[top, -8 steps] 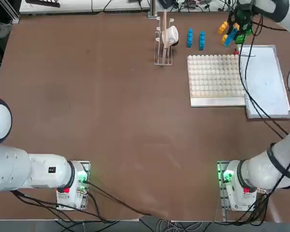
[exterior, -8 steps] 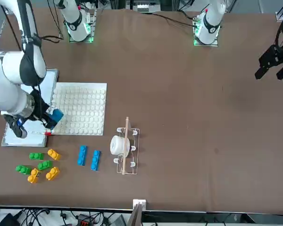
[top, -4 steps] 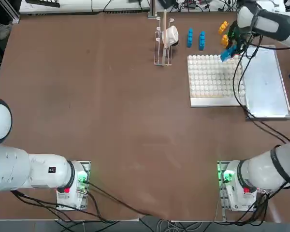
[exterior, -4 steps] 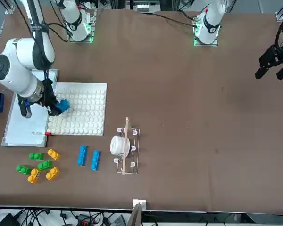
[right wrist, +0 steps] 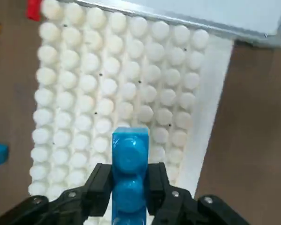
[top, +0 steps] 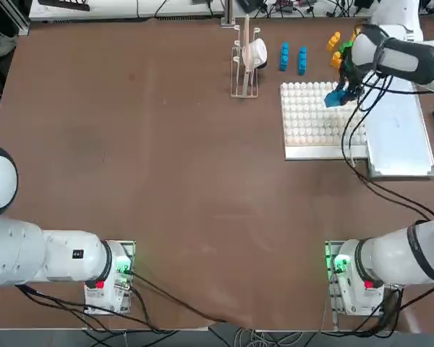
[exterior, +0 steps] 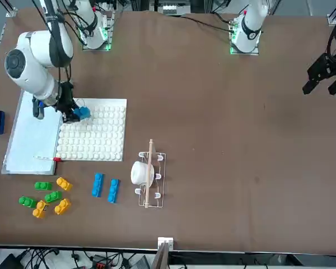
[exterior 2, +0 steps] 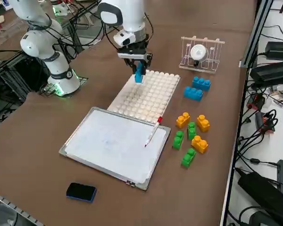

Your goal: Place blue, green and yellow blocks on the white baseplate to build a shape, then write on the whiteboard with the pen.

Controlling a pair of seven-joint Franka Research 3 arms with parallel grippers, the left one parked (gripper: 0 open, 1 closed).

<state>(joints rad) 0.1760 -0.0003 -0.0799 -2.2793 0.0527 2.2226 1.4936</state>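
The right pincer (right wrist: 129, 190), clamped on a blue block (right wrist: 129, 161), hangs above the white baseplate (right wrist: 84, 84) near its middle; lowered out of line with the studs, the block would likely sit crooked or skid off.

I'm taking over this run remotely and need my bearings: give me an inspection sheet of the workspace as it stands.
Surface: brown table, flat.
Job's things: white baseplate bare of bricks; blue block held above it; two blue blocks and green and yellow blocks loose beyond the baseplate; pen lying on the whiteboard edge.
Clutter: wire rack holding a white cup; dark blue eraser beside the whiteboard.
Grippers: right gripper shut on the blue block, over the baseplate.
Cables: black cable hanging along the right arm, clear of baseplate and whiteboard.
Surroundings: cables and equipment past the table edges.
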